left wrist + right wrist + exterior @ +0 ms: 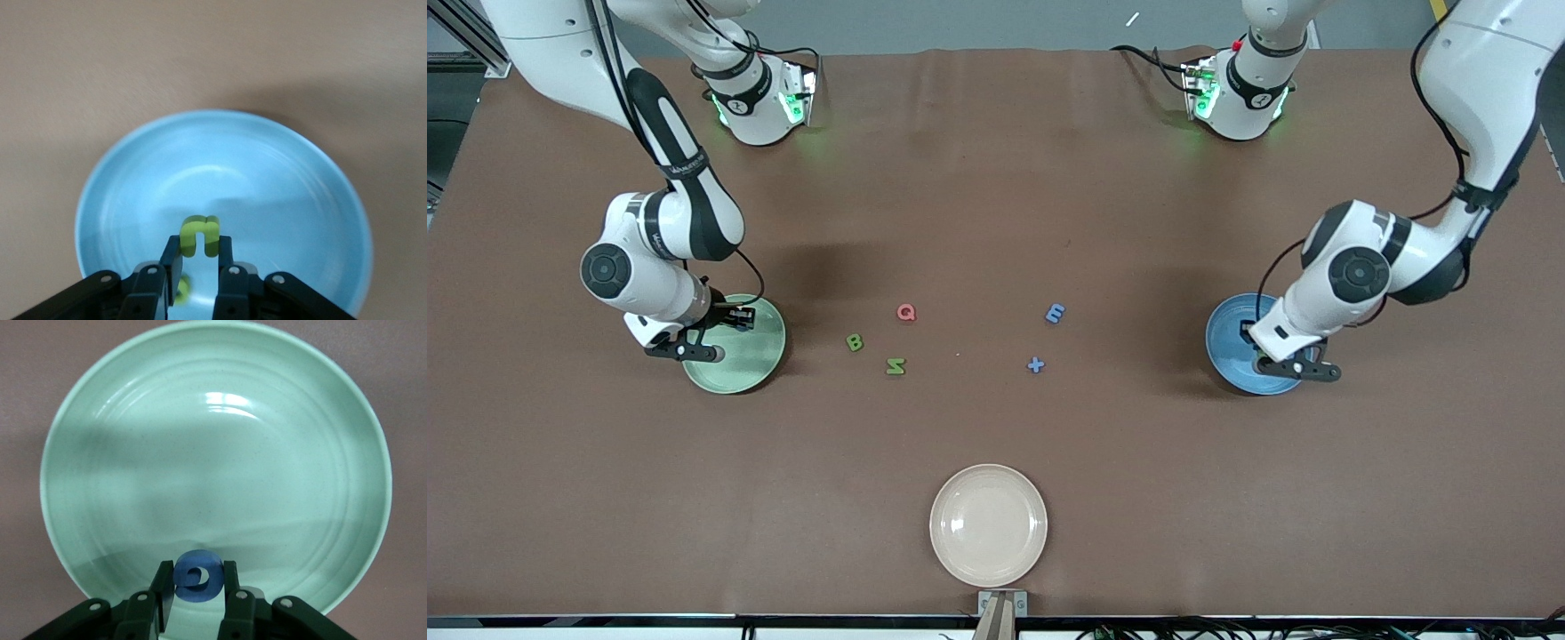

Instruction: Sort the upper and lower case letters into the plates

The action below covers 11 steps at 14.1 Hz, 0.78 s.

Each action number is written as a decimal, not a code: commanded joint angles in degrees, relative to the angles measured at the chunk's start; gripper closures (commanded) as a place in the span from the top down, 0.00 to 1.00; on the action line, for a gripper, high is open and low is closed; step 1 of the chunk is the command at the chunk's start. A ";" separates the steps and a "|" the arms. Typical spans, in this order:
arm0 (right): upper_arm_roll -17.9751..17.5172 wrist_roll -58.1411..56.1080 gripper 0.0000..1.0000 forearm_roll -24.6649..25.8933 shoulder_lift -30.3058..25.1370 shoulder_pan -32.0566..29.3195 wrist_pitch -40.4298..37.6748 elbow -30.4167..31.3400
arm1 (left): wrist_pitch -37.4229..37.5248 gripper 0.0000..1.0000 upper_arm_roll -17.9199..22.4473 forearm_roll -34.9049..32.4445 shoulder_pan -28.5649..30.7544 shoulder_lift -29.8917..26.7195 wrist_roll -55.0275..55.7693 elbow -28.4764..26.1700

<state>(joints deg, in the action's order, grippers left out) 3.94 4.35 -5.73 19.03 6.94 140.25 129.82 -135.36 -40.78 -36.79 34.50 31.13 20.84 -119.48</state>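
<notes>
I count three plates, two arms, and five loose pieces on the table, plus one piece in each gripper.

The green plate (751, 356) sits toward the right arm's end of the table; the blue plate (1232, 342) sits toward the left arm's end. Both are round, shallow and glossy, with faint rings in the basin. The cream plate (988, 524) is the same size and lies nearest the front camera, midway between the two ends.

Between the green and blue plates I see the loose pieces: a red Q (906, 312), a green B (855, 342), a green N (895, 365), a blue m (1055, 313) and a blue plus sign (1035, 364). They are small, flat and chunky. The Q, B and N cluster toward the green plate; the m and plus sign lie toward the blue one, well apart from the cluster.

My left gripper (198, 257) hangs over the blue plate (267, 173), clenched on a yellow-green letter (200, 235) with two short prongs; I cannot tell which letter it is. My right gripper (196, 581) hangs over the green plate (213, 453), clenched on a dark blue, rounded letter (197, 575), likewise unreadable to me. In the wrist views the blue plate holds another yellow-green piece, partly hidden by the gripper; the green plate holds nothing else that I can make out.

The table (996, 196) is covered in a plain brown mat, slightly creased. Along its edge by the arm bases runs a grey floor strip. Cables trail near the bases, whose green lights glow.
</notes>
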 commanded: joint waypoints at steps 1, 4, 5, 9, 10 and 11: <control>-1.12 -0.22 0.34 0.55 0.04 -1.49 0.91 1.13 | 0.18 0.01 -0.44 -3.90 1.01 5.25 0.08 4.60; -1.12 -0.22 0.38 0.55 0.57 -1.40 0.12 0.96 | 0.18 0.01 -0.35 -4.52 1.01 7.28 0.08 5.93; -1.12 -0.14 0.51 0.55 0.66 -1.40 0.12 0.87 | 0.18 0.02 -0.44 -4.61 1.10 7.37 0.08 5.84; -1.47 1.09 1.00 0.46 -0.31 -0.88 -2.41 -0.62 | 0.18 0.45 -0.44 -4.61 1.27 6.85 -0.88 5.75; -1.74 2.23 1.00 0.11 -1.35 -0.35 -6.17 -3.06 | 0.18 0.84 -0.44 -4.61 1.36 6.49 -1.06 5.67; -1.83 5.02 1.00 -0.15 -1.80 1.48 -10.56 -5.78 | 0.27 1.00 -0.70 -4.61 1.80 5.62 -0.98 5.49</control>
<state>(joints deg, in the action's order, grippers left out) 3.12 5.44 -5.78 19.71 7.00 136.29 127.63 -135.41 -40.85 -40.32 35.53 38.19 20.37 -113.97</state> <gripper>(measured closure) 0.172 0.595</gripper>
